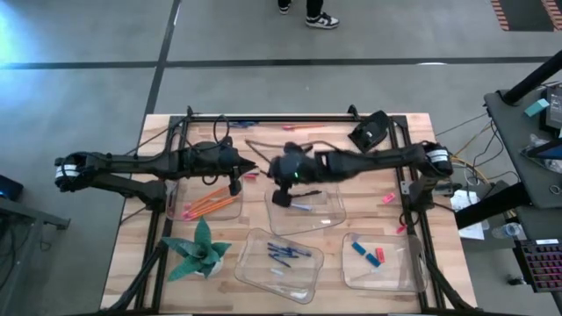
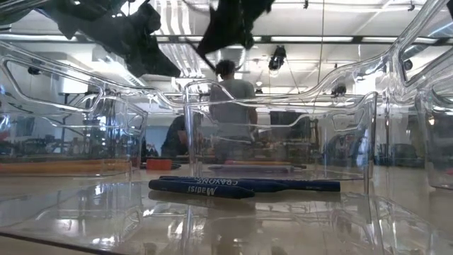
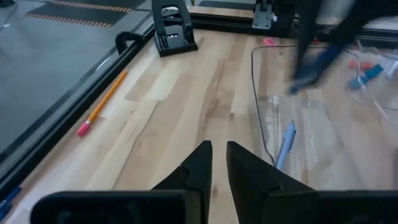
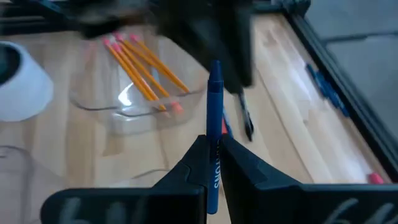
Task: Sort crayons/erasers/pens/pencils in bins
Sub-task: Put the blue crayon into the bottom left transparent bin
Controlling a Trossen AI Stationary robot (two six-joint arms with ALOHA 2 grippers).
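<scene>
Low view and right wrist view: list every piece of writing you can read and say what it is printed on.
"CRAYONS": white print on the dark blue crayon lying in the clear bin, low view.
A second word beside it: too blurred to read.
White letters on the blue crayon held by the right gripper: cut off by the fingers, unreadable.
Nothing else legible.

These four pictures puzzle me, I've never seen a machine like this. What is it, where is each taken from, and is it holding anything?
It is a robot with two dark arms at a wooden table. One picture looks down from above, one looks level across the tabletop, and two come from cameras on the wrists. Four clear bins sit on the table: one holds orange pencils, another small erasers. A green paper plant stands nearby. The right gripper is shut on a blue crayon above the middle bin. The left gripper hangs by the pencil bin, holding nothing.
</scene>
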